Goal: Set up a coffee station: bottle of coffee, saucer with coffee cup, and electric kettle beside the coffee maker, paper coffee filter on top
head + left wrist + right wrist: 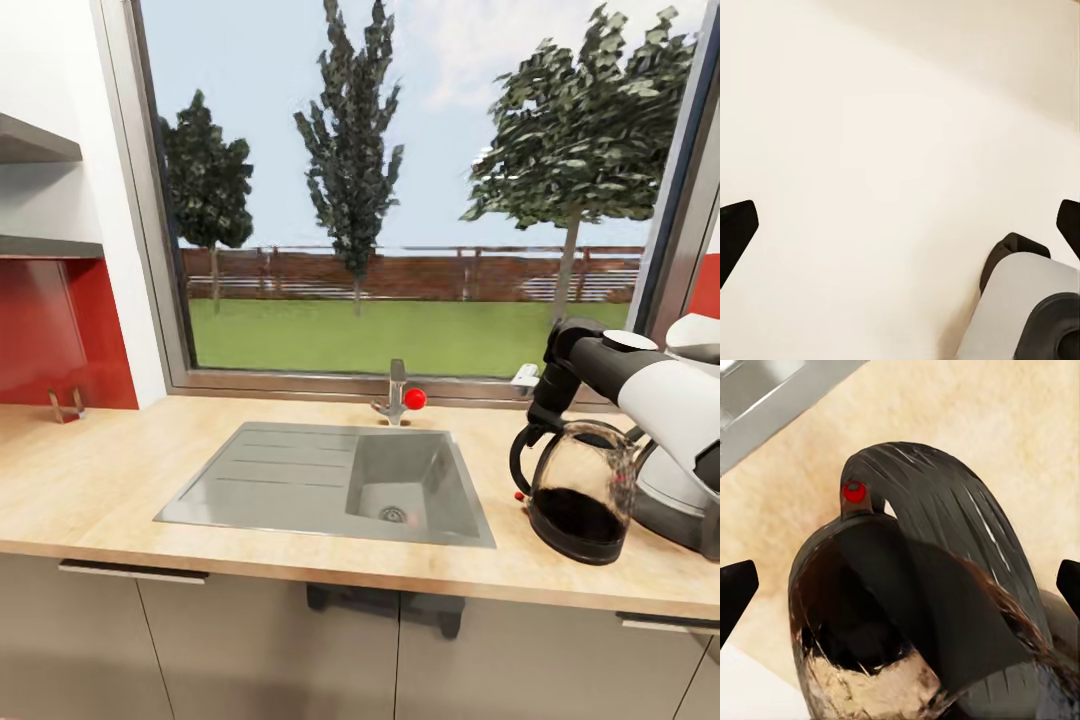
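Note:
The electric kettle (582, 492), clear glass with a dark lower half and a black handle, stands on the light wood kitchen countertop (110, 480) to the right of the sink. My right gripper (546, 406) hangs just above the kettle's handle side. In the right wrist view the kettle's black lid and handle (937, 532) with a small red switch (854, 491) lie under my right gripper (900, 585), which is open, its fingertips (735, 589) wide apart. My left gripper (900, 225) is open over a plain pale surface.
A grey steel sink (300, 475) with a faucet and red knob (413, 398) is set in the worktop below a large window. Red backsplash and grey shelves (40, 245) are at the left. A white and grey appliance sits right behind the kettle.

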### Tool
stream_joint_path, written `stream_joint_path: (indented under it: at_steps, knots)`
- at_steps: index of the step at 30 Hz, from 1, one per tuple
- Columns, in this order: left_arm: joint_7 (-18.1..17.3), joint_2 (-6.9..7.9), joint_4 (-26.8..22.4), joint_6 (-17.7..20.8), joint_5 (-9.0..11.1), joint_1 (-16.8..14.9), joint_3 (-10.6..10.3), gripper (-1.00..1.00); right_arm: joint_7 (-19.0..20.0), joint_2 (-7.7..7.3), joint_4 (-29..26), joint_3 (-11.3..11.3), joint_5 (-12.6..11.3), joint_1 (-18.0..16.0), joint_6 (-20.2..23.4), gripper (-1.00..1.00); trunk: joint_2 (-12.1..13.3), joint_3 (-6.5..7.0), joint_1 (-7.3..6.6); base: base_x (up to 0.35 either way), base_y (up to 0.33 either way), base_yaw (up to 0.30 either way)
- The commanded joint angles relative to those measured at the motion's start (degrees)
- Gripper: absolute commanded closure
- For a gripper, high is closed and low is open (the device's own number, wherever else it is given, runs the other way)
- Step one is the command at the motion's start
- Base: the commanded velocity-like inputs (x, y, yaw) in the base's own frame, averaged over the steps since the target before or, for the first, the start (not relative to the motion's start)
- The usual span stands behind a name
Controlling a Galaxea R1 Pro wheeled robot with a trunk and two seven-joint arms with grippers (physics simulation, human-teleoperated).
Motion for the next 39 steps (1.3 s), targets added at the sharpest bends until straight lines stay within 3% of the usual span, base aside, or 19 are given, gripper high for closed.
stream_joint_path:
  at_steps: [1, 12, 20, 22, 23, 24, 27, 31, 39]
  knots:
    - [-0.4, 0.0, -0.1, 0.0, 0.2, 0.0, 0.4, -1.0, 0.4, -0.03, -0.2, 0.0, 0.4, 0.0, 0.5, -1.0, 0.4, 0.12, -0.22, 0.0, 0.0, 0.0]
    - [-0.4, 0.0, -0.1, 0.1, 0.2, 0.0, 0.4, -1.0, 1.4, -0.1, -0.3, -1.9, -0.4, 0.0, 1.2, -1.0, 4.8, 2.1, -2.64, 0.0, 0.0, 0.0]
    - [-0.4, 0.03, -0.1, 0.1, 0.2, 0.0, 0.4, -1.0, 1.1, -0.23, -0.8, -6.2, -0.3, 0.0, 1.4, -1.0, 8.0, 3.53, -4.39, 0.0, 0.0, 0.0]
    - [-0.4, 0.03, -0.1, 0.1, 0.2, 0.0, 0.4, -1.0, 0.6, -0.32, -1.1, -8.3, -0.2, 0.0, 1.4, -1.0, 8.8, 3.89, -4.83, 0.0, 0.0, 0.0]
    - [-0.4, 0.06, -0.1, 0.1, 0.2, 0.0, 0.4, -1.0, 0.4, -0.43, -1.2, -10.1, -0.2, 0.0, 1.5, -1.0, 9.2, 4.07, -5.05, 0.0, 0.0, 0.0]
    - [-0.4, 0.08, -0.1, 0.1, 0.2, 0.0, 0.4, -1.0, 0.3, -0.52, -1.7, -13.4, -0.2, 0.0, 2.2, -1.0, 9.6, 4.25, -5.27, 0.0, 0.0, 0.0]
    - [-0.4, 0.09, -0.1, 0.0, 0.2, 0.0, 0.4, -1.0, 0.3, -0.64, -3.7, -16.4, -0.2, 0.0, 3.5, -1.0, 10.8, 4.79, -5.93, 0.0, 0.0, 0.0]
    - [-0.4, 0.09, -0.1, -0.2, 0.4, 0.0, 0.5, -1.0, 0.1, -0.77, -8.2, -23.0, -0.1, 0.0, 5.8, -1.0, 12.4, 5.51, -6.81, 0.0, 0.0, 0.0]
    - [-0.4, 0.15, -0.1, -0.3, 0.7, 0.0, 0.8, -1.0, -0.8, -0.99, -9.3, -27.1, -0.1, 0.0, 6.4, -1.0, 15.6, 6.95, -8.57, 0.0, 0.0, 0.0]
